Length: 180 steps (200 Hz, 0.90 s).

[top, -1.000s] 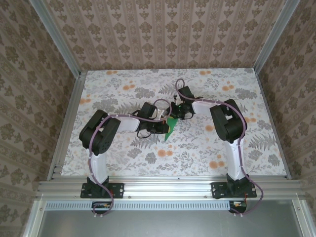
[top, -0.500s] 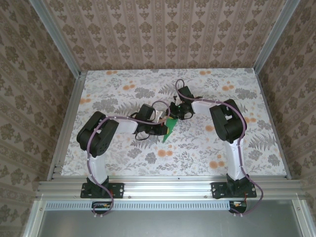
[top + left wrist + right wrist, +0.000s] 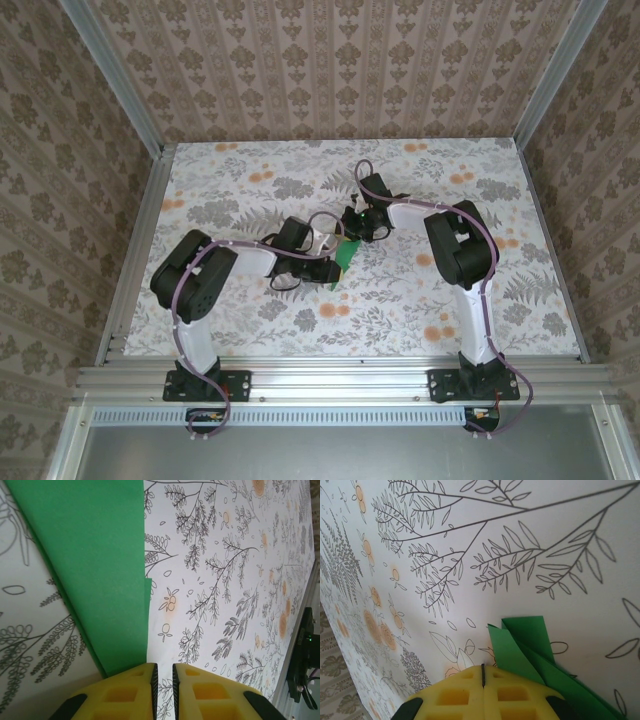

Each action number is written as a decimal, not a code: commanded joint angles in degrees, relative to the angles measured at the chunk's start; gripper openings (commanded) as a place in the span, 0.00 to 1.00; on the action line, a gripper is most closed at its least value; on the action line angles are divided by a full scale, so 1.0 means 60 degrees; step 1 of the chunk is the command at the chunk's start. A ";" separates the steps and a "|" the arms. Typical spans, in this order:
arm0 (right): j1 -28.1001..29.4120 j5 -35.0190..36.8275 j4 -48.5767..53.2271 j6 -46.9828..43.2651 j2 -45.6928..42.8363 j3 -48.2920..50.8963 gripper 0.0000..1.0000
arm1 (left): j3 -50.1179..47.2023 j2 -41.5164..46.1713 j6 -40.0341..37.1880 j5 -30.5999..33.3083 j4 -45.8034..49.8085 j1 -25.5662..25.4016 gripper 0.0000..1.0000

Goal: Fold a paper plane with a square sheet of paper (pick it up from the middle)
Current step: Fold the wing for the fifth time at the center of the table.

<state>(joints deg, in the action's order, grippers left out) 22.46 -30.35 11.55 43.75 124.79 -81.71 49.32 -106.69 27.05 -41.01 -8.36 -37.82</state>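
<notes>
You see the folded green paper [image 3: 346,257] lying near the middle of the worktop [image 3: 420,300]. Left jaws: slightly apart, the paper just beside them. Right jaws: pressed together at the paper's far end.

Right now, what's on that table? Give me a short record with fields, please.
item: green paper, partly folded, layered flaps showing
place: mid-table on the floral tabletop, beside both hands
left hand: open a slit, nothing in the gap; the paper's edge runs up to one side of it
right hand: shut; paper flaps poke out beside its tip, and whether it pinches them cannot be told
</notes>
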 commanded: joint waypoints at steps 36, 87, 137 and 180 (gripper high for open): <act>-0.0081 0.0956 0.0652 0.0077 0.0646 0.0017 0.06 | -0.0802 0.0275 -0.0470 0.0042 0.1642 -0.0284 0.18; -0.0081 0.1039 0.0786 0.0049 0.0643 -0.0029 0.06 | -0.1146 0.0524 -0.0765 0.1002 0.2526 -0.0711 0.17; -0.0073 0.1071 0.0880 0.0049 0.0618 -0.0066 0.07 | -0.1292 0.0761 -0.0804 0.1602 0.3034 -0.0931 0.13; -0.0081 0.1037 0.0908 0.0019 0.0603 -0.0079 0.07 | -0.0712 0.2105 -0.0673 0.1663 0.3147 -0.0878 0.13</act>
<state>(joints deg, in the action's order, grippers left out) 22.46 -30.24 12.64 43.75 125.01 -82.46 44.75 -98.41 23.07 -31.53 2.13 -42.57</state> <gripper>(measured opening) 0.070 0.128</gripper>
